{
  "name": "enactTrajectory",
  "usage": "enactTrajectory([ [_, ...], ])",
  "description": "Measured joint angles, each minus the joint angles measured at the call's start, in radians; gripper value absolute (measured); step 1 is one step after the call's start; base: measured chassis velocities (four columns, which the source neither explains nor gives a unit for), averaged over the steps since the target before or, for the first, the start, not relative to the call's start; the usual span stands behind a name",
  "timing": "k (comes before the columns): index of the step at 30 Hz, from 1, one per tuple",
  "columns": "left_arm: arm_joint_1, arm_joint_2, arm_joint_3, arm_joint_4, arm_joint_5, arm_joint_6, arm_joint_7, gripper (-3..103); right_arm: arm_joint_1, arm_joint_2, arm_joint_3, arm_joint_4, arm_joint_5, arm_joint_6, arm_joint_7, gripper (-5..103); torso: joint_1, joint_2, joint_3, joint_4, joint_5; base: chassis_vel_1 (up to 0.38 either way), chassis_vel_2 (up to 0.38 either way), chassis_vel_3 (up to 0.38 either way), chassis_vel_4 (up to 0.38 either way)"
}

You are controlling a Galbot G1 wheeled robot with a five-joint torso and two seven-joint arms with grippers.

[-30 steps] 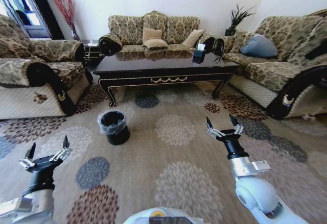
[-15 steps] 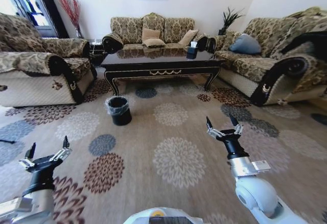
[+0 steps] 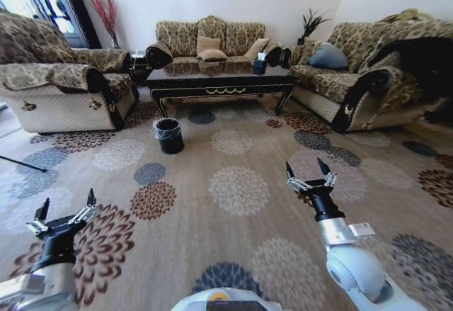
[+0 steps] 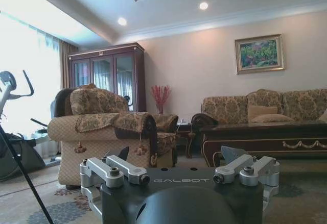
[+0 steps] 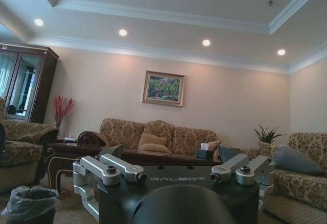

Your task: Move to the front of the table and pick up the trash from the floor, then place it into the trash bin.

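The dark glossy table (image 3: 219, 81) stands far ahead on the patterned carpet, in front of the back sofa, and it also appears in the left wrist view (image 4: 265, 132). The black trash bin (image 3: 170, 135) with its clear liner stands on the carpet off the table's left front corner; the right wrist view has the bin (image 5: 29, 203) low at its edge. The trash is out of view. My left gripper (image 3: 67, 202) hangs open and empty low on the left. Open and empty too, my right gripper (image 3: 306, 169) is held over the carpet on the right.
Patterned sofas stand on the left (image 3: 60, 88), at the back (image 3: 212, 38) and on the right (image 3: 354, 77). A tissue box (image 3: 259, 63) sits on the table. A thin black rod (image 3: 21, 164) slants down to the floor at far left. Wide carpet lies between me and the bin.
The whole head view has shifted: table, bin and sofas now look smaller and farther off, so the camera has moved. Both arms keep the same pose, grippers open.
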Motion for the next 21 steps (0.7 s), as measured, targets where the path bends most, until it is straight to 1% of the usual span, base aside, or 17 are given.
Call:
enactTrajectory([
  [1, 0.000, 0.000, 0.000, 0.000, 0.000, 0.000, 0.000, 100, 0.000, 0.000, 0.000, 0.000, 0.000, 0.000, 0.000, 100, 0.000, 0.000, 0.000, 0.0000, 0.0000, 0.187, -0.348, -0.155, 0.324],
  [2, 0.000, 0.000, 0.000, 0.000, 0.000, 0.000, 0.000, 100, 0.000, 0.000, 0.000, 0.000, 0.000, 0.000, 0.000, 100, 0.000, 0.000, 0.000, 0.0000, 0.0008, 0.043, -0.208, -0.155, 0.107],
  [3, 0.000, 0.000, 0.000, 0.000, 0.000, 0.000, 0.000, 100, 0.000, 0.000, 0.000, 0.000, 0.000, 0.000, 0.000, 100, 0.000, 0.000, 0.000, -0.0005, 0.0016, 0.043, -0.047, -0.038, 0.107],
  [4, 0.000, 0.000, 0.000, 0.000, 0.000, 0.000, 0.000, 100, 0.000, 0.000, 0.000, 0.000, 0.000, 0.000, 0.000, 100, 0.000, 0.000, 0.000, -0.0005, 0.0014, 0.000, 0.000, 0.000, 0.000],
  [5, 0.000, 0.000, 0.000, 0.000, 0.000, 0.000, 0.000, 100, 0.000, 0.000, 0.000, 0.000, 0.000, 0.000, 0.000, 100, 0.000, 0.000, 0.001, 0.0000, 0.0000, -0.055, 0.052, -0.003, -0.004],
  [7, 0.000, 0.000, 0.000, 0.000, 0.000, 0.000, 0.000, 100, 0.000, 0.000, 0.000, 0.000, 0.000, 0.000, 0.000, 100, 0.001, 0.000, 0.001, -0.0001, -0.0003, -0.055, 0.052, 0.034, -0.053],
  [8, 0.000, 0.000, 0.000, 0.000, 0.000, 0.000, 0.000, 100, 0.001, 0.000, 0.000, 0.000, 0.000, 0.000, 0.000, 100, 0.001, 0.000, 0.001, 0.0003, 0.0008, -0.043, 0.163, 0.071, -0.113],
  [10, 0.000, 0.000, 0.000, 0.000, 0.000, 0.000, 0.000, 100, 0.001, 0.000, 0.000, 0.000, 0.000, 0.000, 0.000, 100, 0.001, 0.000, 0.001, 0.0003, 0.0001, -0.034, 0.078, 0.034, -0.073],
  [17, 0.000, 0.000, 0.000, 0.000, 0.000, 0.000, 0.000, 100, 0.000, 0.000, 0.000, 0.000, 0.000, 0.000, 0.000, 100, 0.001, 0.000, 0.000, -0.0005, 0.0008, 0.000, 0.000, 0.000, 0.000],
  [21, 0.000, 0.000, 0.000, 0.000, 0.000, 0.000, 0.000, 100, 0.000, 0.000, 0.000, 0.000, 0.000, 0.000, 0.000, 100, 0.001, 0.000, 0.001, 0.0000, 0.0005, 0.000, 0.000, 0.000, 0.000],
])
